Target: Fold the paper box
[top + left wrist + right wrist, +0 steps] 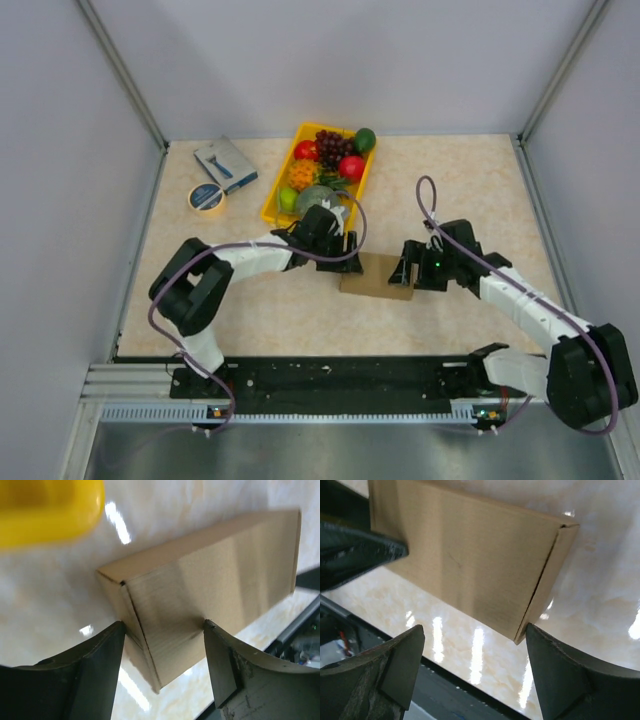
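Observation:
The paper box (377,280) lies folded shut as a flat brown carton on the table between my two grippers. My left gripper (345,262) is at its left end. In the left wrist view the paper box (215,575) has its end corner between the spread jaws of the left gripper (164,625), both tips touching the cardboard. My right gripper (405,272) is at the right end. In the right wrist view the right gripper (472,630) stands wide, one tip against the near corner of the box (470,555), the other tip apart from it.
A yellow fruit tray (272,200) stands just behind the left gripper and shows blurred in the left wrist view (45,510). A tape roll (207,198) and a small blue-grey box (225,163) lie at the back left. The black rail (330,375) runs along the near edge.

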